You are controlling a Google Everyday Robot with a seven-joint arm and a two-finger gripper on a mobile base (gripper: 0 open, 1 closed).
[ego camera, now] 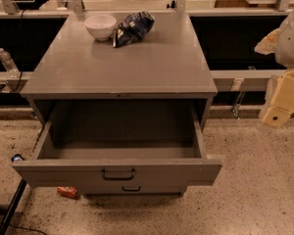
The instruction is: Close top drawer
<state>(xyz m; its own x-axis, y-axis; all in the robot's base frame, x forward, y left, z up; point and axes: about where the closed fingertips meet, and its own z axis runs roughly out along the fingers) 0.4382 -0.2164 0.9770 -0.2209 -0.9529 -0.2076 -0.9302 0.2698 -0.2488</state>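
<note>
The wide, deep grey metal top drawer (157,173) stands pulled out, while the cream-coloured gripper (279,106) hangs well apart at its right, fully open.

We find the arm (290,38) only at the right edge of the view, up and to the right of the open top drawer (63,173) and well apart from it. Its upper part is a rounded white housing, cut off by the frame. Below that hangs the gripper (278,109), a pale cream block tilted so that its lower end leans left, toward the drawer. A small dark round hole shows near that lower end. The gripper hangs free in the air, higher than the drawer's front panel. The rest of the arm lies out of view.
</note>
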